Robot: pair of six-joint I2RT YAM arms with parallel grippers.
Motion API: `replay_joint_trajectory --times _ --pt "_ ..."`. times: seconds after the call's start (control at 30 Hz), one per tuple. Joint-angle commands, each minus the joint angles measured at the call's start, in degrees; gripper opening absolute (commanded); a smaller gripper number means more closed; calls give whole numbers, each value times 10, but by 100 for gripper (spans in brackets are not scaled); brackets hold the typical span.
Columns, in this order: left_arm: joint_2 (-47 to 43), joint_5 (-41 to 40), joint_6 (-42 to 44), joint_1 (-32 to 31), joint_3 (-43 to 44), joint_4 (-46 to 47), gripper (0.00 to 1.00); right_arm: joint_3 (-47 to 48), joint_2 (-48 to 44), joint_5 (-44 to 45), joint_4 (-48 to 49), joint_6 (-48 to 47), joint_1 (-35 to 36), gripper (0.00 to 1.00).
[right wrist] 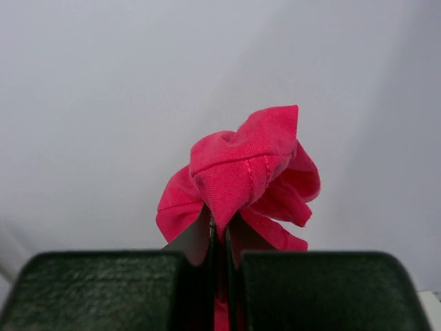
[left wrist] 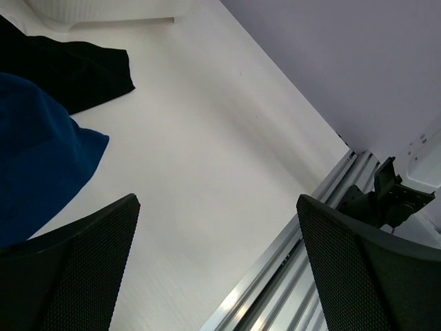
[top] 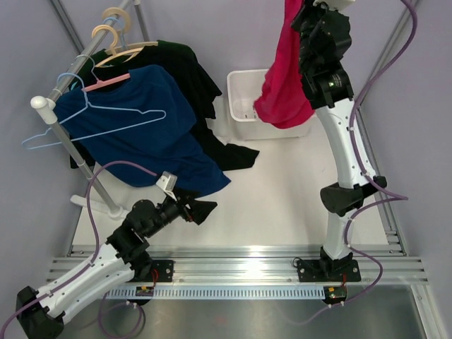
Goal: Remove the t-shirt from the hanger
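The crimson-pink t-shirt (top: 282,74) hangs bunched from my right gripper (top: 305,14), high at the back right, its lower end over the white bin. In the right wrist view the gripper (right wrist: 222,231) is shut on a fold of the t-shirt (right wrist: 244,169). The light-blue wire hanger (top: 92,123) hangs bare on the rail at the left, in front of the navy shirt. My left gripper (top: 205,210) is low near the table, open and empty; in its wrist view the gripper (left wrist: 217,227) has its jaws wide apart over bare table.
A navy blue shirt (top: 141,127) on a pink hanger (top: 106,81) and dark garments (top: 187,78) on pale wooden hangers (top: 116,35) hang from the rack (top: 67,145) at the left. A white bin (top: 247,95) stands at the back. Aluminium rails (top: 240,268) run along the near edge.
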Motion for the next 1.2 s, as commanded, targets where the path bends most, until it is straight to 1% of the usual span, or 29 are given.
replay_joint_trajectory --times 0.0,0.03,0.07,0.1,0.17,0.27,0.47,0.53,0.63,0.7,0.8,0.83,0.9,0.93,1.03,1.07,1.13,1.17 --pt "9 40 -14 -3 0 53 99 -28 18 -51 113 -19 -22 0" --pt "12 42 -13 -2 1 53 99 -56 15 -54 136 -17 -27 0" --pt "13 44 -14 -2 1 53 99 -94 18 -60 181 -16 -40 0" --pt "14 44 -17 -3 -1 55 99 -102 24 -66 192 -12 -46 0" --pt "13 42 -25 -3 -13 69 99 -90 54 -74 192 -7 -64 0" --pt "17 41 -33 -2 -18 79 99 -66 92 -102 182 30 -89 0" --pt "14 36 -30 -2 -12 67 99 -7 152 -151 162 56 -106 0" --pt "9 39 -33 -3 -16 75 99 -12 156 -174 160 85 -106 0" --pt "4 32 -35 -3 -21 72 99 -32 159 -216 187 101 -106 0" --pt "0 31 -35 -3 -21 71 99 -26 168 -242 185 120 -106 0" --pt "0 31 -33 -3 -21 71 99 -71 168 -249 192 151 -106 0" --pt "0 31 -33 -3 -20 68 99 -130 154 -250 219 158 -106 0" --pt "0 30 -34 -3 -20 69 99 -189 143 -257 263 165 -106 0" --pt "0 31 -34 -3 -20 69 99 -227 143 -260 271 164 -106 0" --pt "1 36 -35 -3 -20 72 99 -262 157 -269 274 153 -105 0" --pt "2 37 -34 -3 -20 71 99 -266 161 -256 270 153 -106 1" --pt "3 35 -33 -3 -18 69 99 -266 169 -233 245 150 -106 6" --pt "3 34 -32 -3 -18 69 99 -262 173 -212 232 147 -106 13"
